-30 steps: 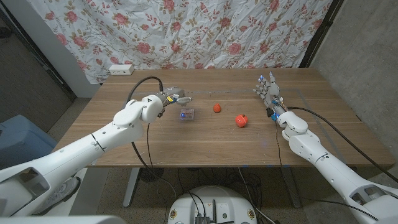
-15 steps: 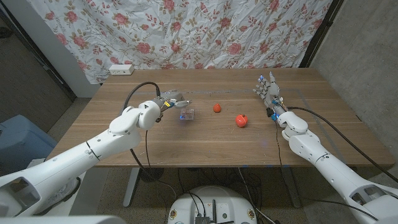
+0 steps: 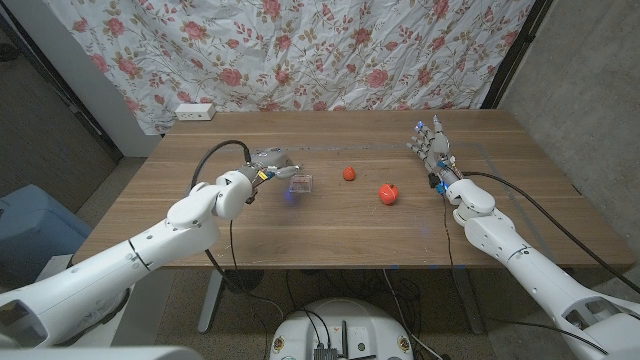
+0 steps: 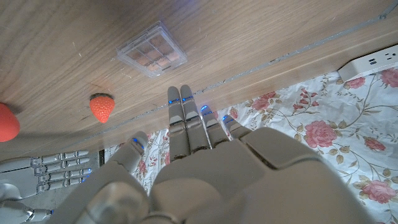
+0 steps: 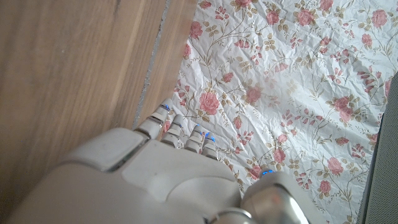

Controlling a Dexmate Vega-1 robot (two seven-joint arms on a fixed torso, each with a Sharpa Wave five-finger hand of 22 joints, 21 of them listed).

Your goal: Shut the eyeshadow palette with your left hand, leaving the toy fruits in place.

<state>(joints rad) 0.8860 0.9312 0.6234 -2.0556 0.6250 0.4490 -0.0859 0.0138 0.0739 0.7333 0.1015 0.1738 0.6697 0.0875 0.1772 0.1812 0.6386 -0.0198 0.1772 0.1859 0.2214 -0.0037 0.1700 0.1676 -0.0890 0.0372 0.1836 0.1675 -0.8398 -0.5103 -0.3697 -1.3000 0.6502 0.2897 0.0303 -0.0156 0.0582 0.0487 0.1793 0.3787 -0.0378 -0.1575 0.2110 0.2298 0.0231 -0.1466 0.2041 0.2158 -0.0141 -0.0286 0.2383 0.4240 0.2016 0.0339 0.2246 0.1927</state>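
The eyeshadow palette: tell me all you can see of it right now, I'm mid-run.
The eyeshadow palette is a small square case of clear plastic lying flat on the wooden table, left of the strawberry-like toy fruit. The left wrist view shows a grid of pinkish-brown pans through a transparent top face, so it looks closed, though I cannot be sure the lid is latched. The left hand is beside it, fingers partly bent; nothing touches it except the table.

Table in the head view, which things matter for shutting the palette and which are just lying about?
Belong to the job:
eyeshadow palette
left hand, beside the palette
strawberry toy and red toy fruit, to be left in place

Just about:
right hand, idle
power strip
floral cloth
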